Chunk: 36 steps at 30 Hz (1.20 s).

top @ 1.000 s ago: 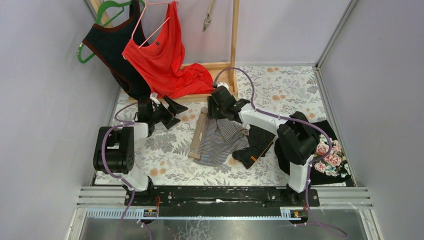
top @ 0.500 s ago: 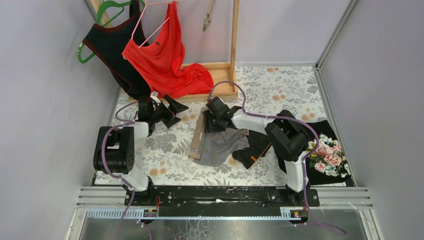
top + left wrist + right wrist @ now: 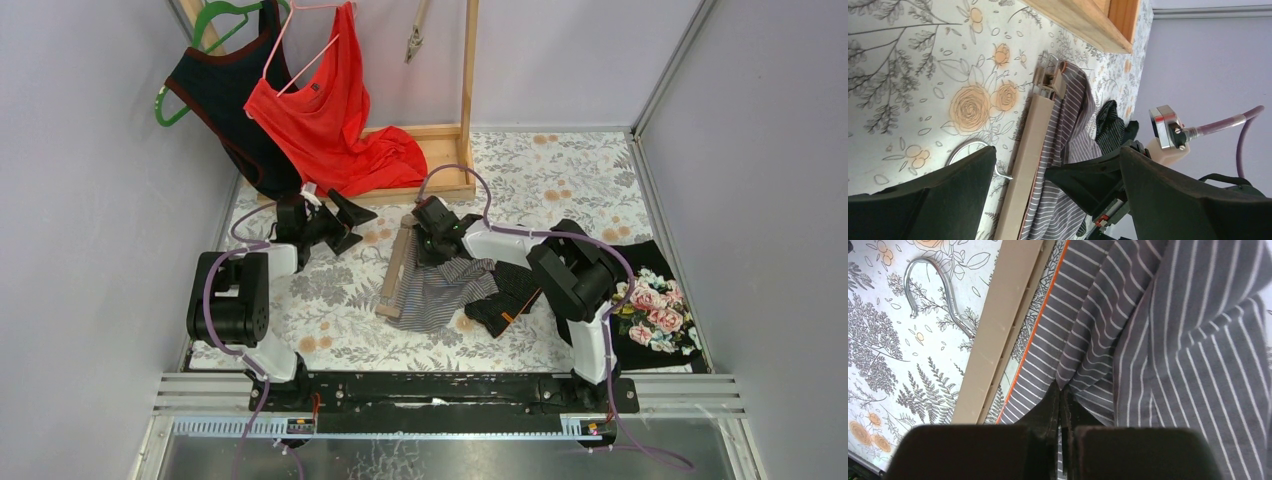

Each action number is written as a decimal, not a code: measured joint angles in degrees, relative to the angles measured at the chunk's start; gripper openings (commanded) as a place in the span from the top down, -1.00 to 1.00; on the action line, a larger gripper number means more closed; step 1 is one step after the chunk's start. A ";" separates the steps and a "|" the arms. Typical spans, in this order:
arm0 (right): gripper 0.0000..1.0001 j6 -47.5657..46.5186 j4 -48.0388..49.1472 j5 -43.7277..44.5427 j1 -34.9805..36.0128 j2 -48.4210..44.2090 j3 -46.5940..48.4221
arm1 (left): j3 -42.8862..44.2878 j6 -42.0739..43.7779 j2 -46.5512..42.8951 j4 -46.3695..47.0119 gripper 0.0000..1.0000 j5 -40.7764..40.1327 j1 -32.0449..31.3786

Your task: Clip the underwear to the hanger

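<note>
In the top view the hanger (image 3: pixel 393 270) lies flat on the table (image 3: pixel 330 300), its long axis running from about 1 o'clock to 7 o'clock. The underwear (image 3: pixel 440 290) is spread at its 3 o'clock side.

In the right wrist view the orange-trimmed edge of the underwear is seen running parallel to the hanger bar. It is just beside the bar along most of its length, and whether it passes under the bar at the far end cannot be told. The wire hook (image 3: pixel 933 285) lies on the far side of the bar from the cloth. One end clip (image 3: pixel 1050 80) is seen in the left wrist view, with striped cloth close against it; whether the clip has bitten the cloth cannot be told.

The right gripper (image 3: pixel 432 240) is set near the middle of the underwear's hanger-side edge, just beside the hanger. Its fingers are pressed together on a puckered fold of the striped cloth, a little inside the orange edge.

The left gripper (image 3: pixel 352 228) is held at about 10 o'clock from the hanger, near it but apart. Its fingers are spread wide, with nothing between them.

The coming move is judged to turn on the small offset between edge and bar. The pinched edge would have to be drawn toward 9 o'clock, across to the clips, and the right arm is the nearer one for that.
</note>
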 measured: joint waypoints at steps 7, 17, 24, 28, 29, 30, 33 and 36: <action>1.00 -1.81 1.73 3.23 -0.48 -8.48 -3.48 | -3.65 -13.20 8.81 20.81 -0.81 8.39 1.92; 1.00 -7.98 4.15 6.34 -2.19 -19.26 -1.16 | -7.52 -36.74 21.49 54.31 -1.00 14.32 2.12; 1.00 -10.82 4.00 6.19 -2.25 -19.85 -1.09 | -6.23 -42.66 22.08 62.71 -1.00 14.91 1.53; 1.00 -12.85 4.68 4.96 -2.38 -22.40 -1.27 | -4.96 -44.22 22.08 64.26 -1.00 14.88 -0.13; 1.00 -13.44 5.53 3.91 -2.58 -23.47 -1.60 | -4.83 -44.52 22.08 64.52 -1.00 14.88 -0.55; 1.00 -14.05 6.49 2.97 -2.78 -24.52 -1.97 | -4.81 -44.85 22.08 64.70 -1.00 14.84 -0.92; 1.00 -16.13 10.38 -0.72 -3.87 -27.56 -3.19 | -4.79 -45.48 22.10 64.81 -1.00 14.67 -2.01; 1.00 -17.42 13.64 -4.92 -5.49 -28.52 -3.34 | -4.61 -46.05 22.10 64.85 -1.00 14.51 -3.13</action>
